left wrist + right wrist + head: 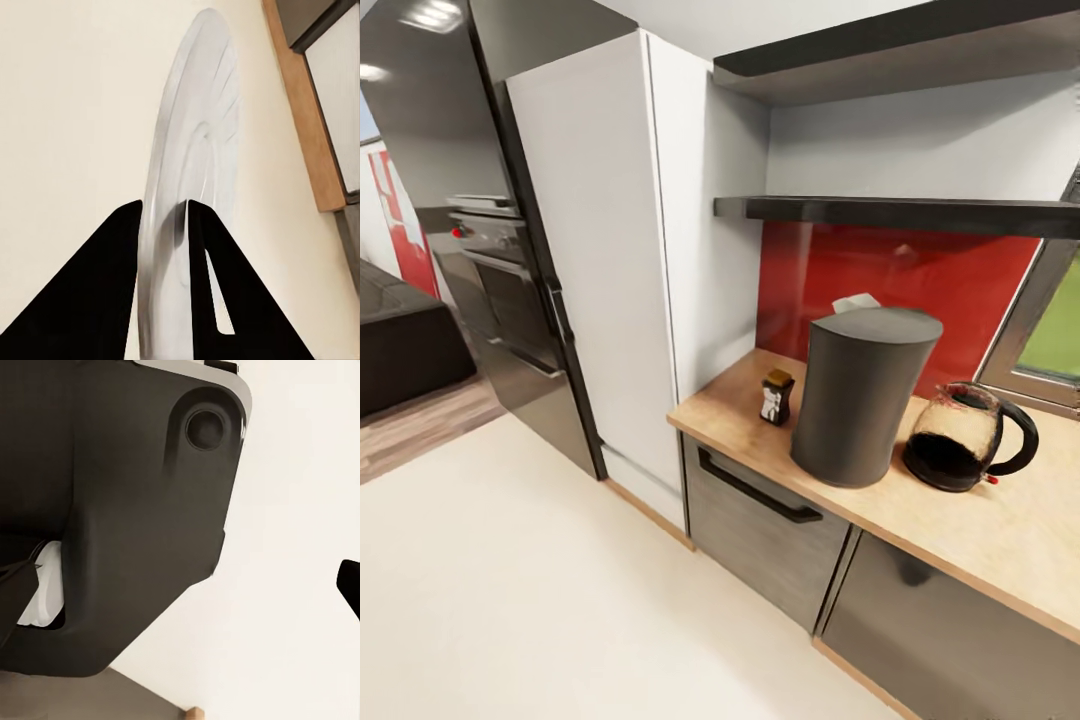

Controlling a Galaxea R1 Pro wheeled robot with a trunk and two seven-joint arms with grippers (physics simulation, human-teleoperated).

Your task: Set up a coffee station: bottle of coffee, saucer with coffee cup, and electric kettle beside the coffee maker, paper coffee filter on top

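White saucer [191, 150] sits pinched edge-on in my left claw [166, 225] (right claw's state unclear); right of frame, coffee maker [860, 400] stands between bottle of coffee [776, 397] and electric kettle [963, 437].

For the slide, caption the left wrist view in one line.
Left end effector grips the white saucer edge-on above the pale floor.

On the kitchen countertop [1000, 540], the coffee maker [857, 400] is flanked closely by the bottle of coffee [776, 397] and the electric kettle [966, 438], the paper coffee filter [855, 302] seen at its top.
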